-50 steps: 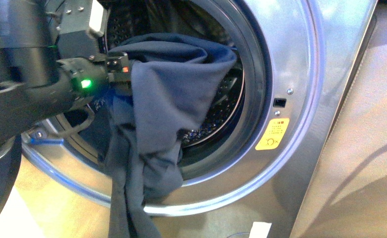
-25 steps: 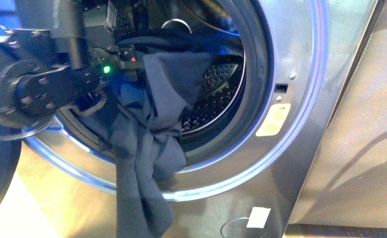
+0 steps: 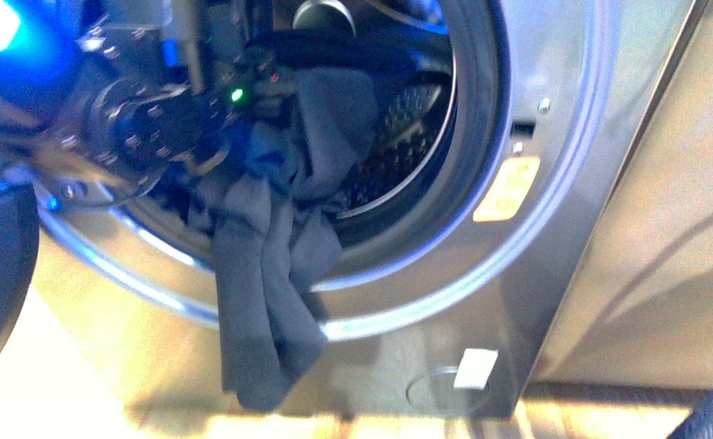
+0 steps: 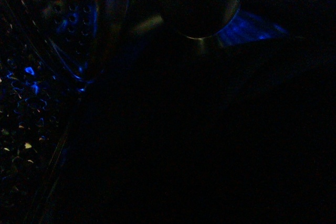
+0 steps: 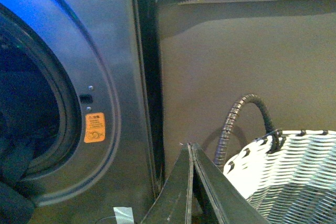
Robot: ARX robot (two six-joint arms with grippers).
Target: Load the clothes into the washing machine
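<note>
**Clothes across porthole**

The washing machine (image 3: 563,137) filled your front view. The clothes (image 3: 275,256) draped over its porthole lip (image 3: 399,297), centre-left. You could not tell whether the left gripper (image 3: 258,82), upper left, gripped; the right gripper (image 5: 191,179) was clenched, empty.

Front view faces the washing machine (image 3: 563,101) closely; the right wrist view shares its yellow sticker (image 3: 506,189) (image 5: 94,127).
</note>
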